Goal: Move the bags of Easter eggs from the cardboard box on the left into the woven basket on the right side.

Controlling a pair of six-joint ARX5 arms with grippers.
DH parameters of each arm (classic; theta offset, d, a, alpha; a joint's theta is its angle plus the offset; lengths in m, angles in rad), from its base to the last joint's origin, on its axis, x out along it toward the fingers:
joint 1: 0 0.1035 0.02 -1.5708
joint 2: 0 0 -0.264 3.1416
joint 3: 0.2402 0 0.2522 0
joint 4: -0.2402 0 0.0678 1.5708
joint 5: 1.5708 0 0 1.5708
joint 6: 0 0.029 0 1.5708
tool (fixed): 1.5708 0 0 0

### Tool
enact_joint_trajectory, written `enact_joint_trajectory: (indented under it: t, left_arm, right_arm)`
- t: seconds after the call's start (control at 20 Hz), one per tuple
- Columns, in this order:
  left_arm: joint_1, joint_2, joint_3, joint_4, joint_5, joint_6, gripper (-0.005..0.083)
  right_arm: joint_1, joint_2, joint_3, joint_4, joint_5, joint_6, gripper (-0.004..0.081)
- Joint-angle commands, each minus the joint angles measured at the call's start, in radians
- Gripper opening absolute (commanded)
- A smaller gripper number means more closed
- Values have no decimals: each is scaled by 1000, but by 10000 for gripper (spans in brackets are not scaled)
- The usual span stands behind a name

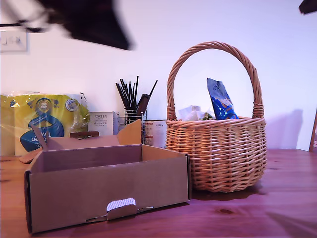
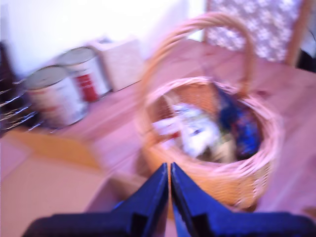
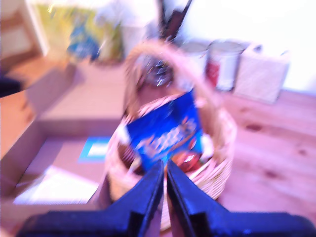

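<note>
Right up front in the exterior view sits the cardboard box on the desk, and no bags show over its wall from here. At about three o'clock from it, just beside it, stands the woven basket. A blue bag sticks up inside the basket, with white bags next to it.

My first gripper is pressed closed and holds nothing. My second gripper is closed and empty too. Both hang high, one on each side of the basket, and both wrist views are blurry.

I think the moving is nearly done or done. To do this step well, I should look into the box before anything else. The second wrist view shows something flat and blue-edged on the box floor, but I cannot tell if it is a bag. I should keep clear of the tall handle.
</note>
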Motion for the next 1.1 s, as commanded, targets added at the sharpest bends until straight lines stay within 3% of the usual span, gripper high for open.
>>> enact_joint_trajectory:
  t: [0.0,0.3,0.5,0.8,1.05]
  left_arm:
    - [36,-84,-67,-2,29,1,-20]
    - [191,-427,-159,-229,97,2,-20]
    - [228,-605,-159,-377,106,2,-20]
    - [228,-646,-159,-446,112,2,-19]
    - [228,-645,-159,-500,112,2,-19]
  right_arm:
    - [-11,-18,-16,20,17,15,-12]
    - [-29,-108,-44,-12,47,17,-12]
    - [-28,-174,-44,-62,43,16,-12]
    - [-27,-176,-44,-50,36,16,-12]
    - [-28,-172,-44,-111,40,16,-12]
